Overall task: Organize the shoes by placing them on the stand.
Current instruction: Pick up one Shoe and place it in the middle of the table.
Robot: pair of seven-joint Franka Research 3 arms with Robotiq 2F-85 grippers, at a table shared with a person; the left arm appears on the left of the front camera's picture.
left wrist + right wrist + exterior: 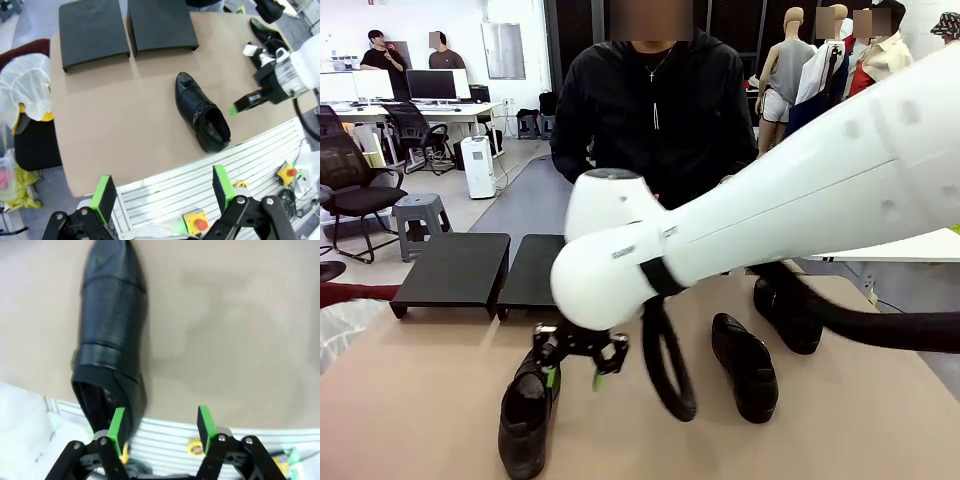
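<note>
We found the right gripper (576,376) spread and empty just over one shoe (523,422), which lay on the table (420,400) in front of the stand (455,268); the left gripper (162,185), farther from the stand, gaped wide.

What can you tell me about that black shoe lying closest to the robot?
The shoe is a black, glossy, leather-looking slip-on with a rounded toe. It stands upright on its sole on the tan table, near the robot's edge, toe pointing toward the stand. The right gripper hangs open beside it, without gripping it.
</note>
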